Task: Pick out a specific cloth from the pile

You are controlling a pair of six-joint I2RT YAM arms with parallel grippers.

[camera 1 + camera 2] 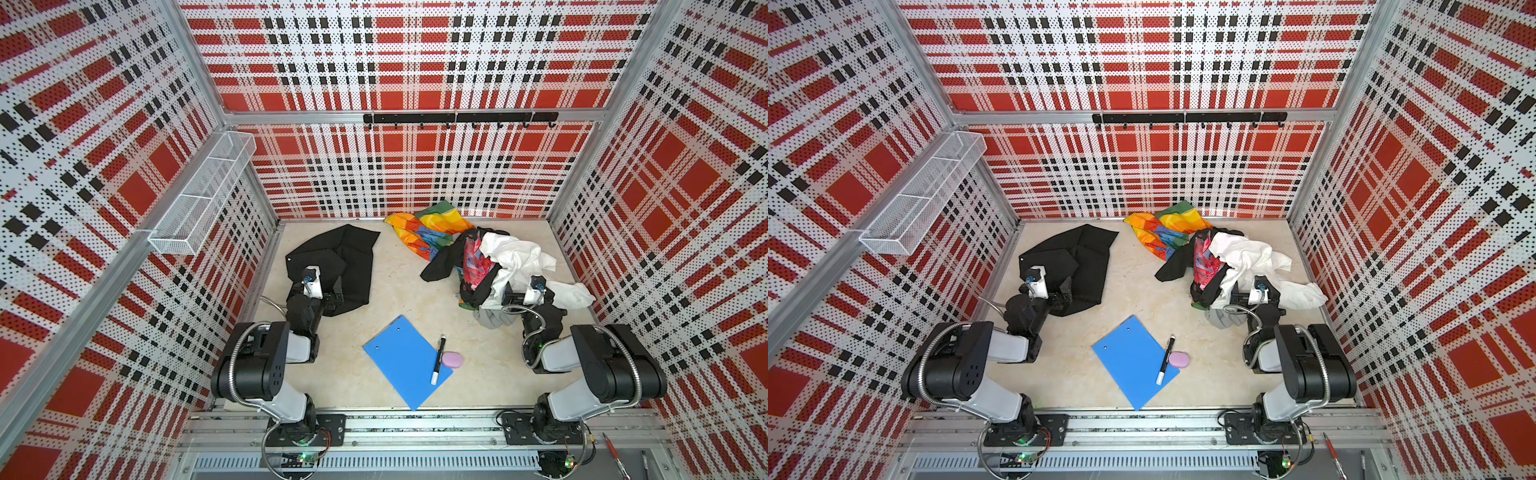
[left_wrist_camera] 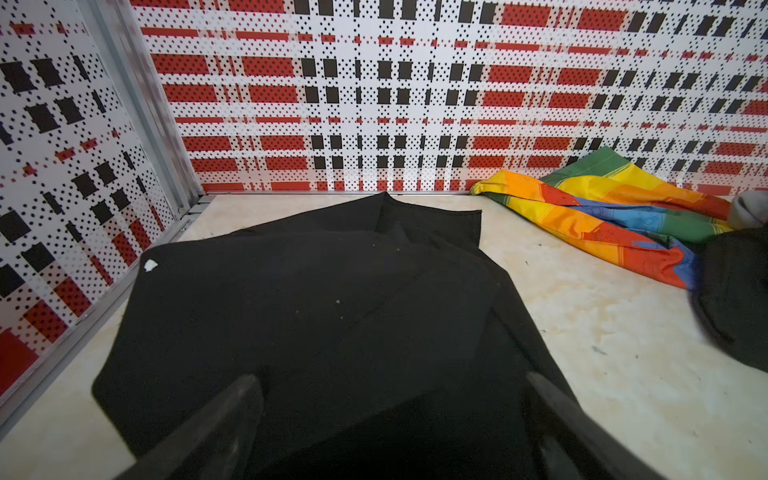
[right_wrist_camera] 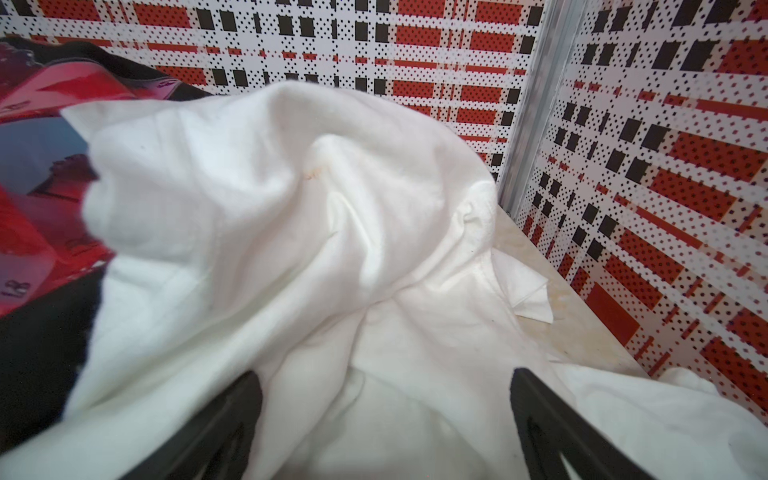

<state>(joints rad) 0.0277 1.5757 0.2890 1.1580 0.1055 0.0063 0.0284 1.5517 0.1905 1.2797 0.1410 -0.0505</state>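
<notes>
The cloth [image 1: 351, 257] [image 1: 1081, 257], a plain black sheet, lies spread by itself at the back left of the table, apart from the pile [image 1: 513, 257] [image 1: 1246, 257]. The pile sits at the back right: white, grey, black, red-patterned [image 1: 473, 259] and rainbow-striped [image 1: 432, 226] fabrics. My left gripper [image 2: 392, 378] is open just above the cloth's [image 2: 332, 291] near part, holding nothing. My right gripper [image 3: 384, 376] is open over the pile's white fabric [image 3: 291, 208], its fingers on either side of a fold without closing on it.
A blue clipboard [image 1: 405, 361] lies at the front middle with a black marker [image 1: 438, 359] and a pink eraser [image 1: 452, 359] on it. A white wire basket [image 1: 203, 195] hangs on the left wall and a black hook rail [image 1: 457, 117] on the back wall. Plaid walls enclose three sides.
</notes>
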